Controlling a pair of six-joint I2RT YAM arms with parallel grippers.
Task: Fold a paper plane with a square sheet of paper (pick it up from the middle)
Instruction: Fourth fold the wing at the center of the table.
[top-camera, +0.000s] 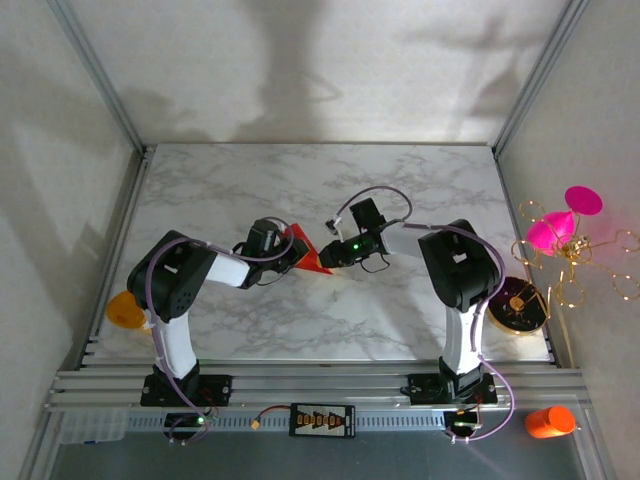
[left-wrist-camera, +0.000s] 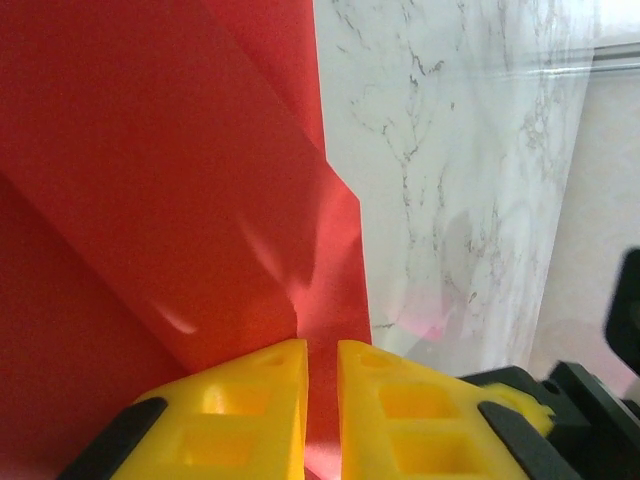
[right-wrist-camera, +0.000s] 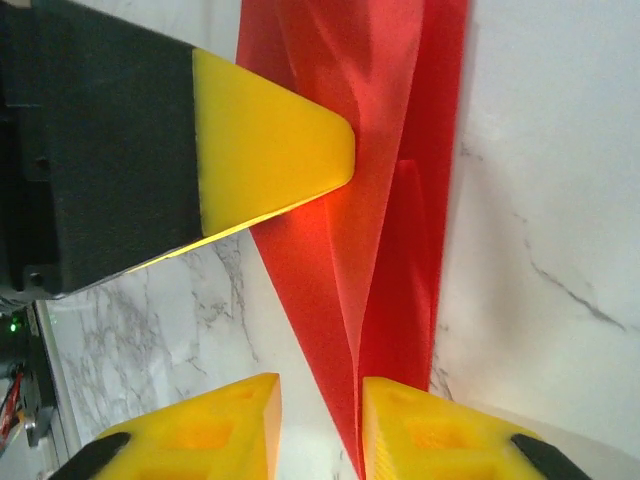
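Observation:
The red sheet of paper (top-camera: 306, 250) is folded into a narrow pointed shape with a raised crease and sits over the middle of the marble table (top-camera: 400, 180). My left gripper (top-camera: 287, 250) is closing on it. In the left wrist view the yellow fingers (left-wrist-camera: 250, 400) stand a little apart, with red paper showing in the gap. My right gripper (top-camera: 330, 253) faces it from the right and is open. In the right wrist view the paper's tip (right-wrist-camera: 380, 250) runs down along the inner face of the right finger (right-wrist-camera: 420, 430), with bare marble across the rest of the gap (right-wrist-camera: 320, 395).
A magenta cone ornament with gold wire (top-camera: 560, 228) hangs past the table's right edge, above a round gold-and-black object (top-camera: 520, 305). An orange bottle (top-camera: 548, 421) lies at the near right and an orange object (top-camera: 125, 310) by the left edge. Metal frame posts stand at the back corners.

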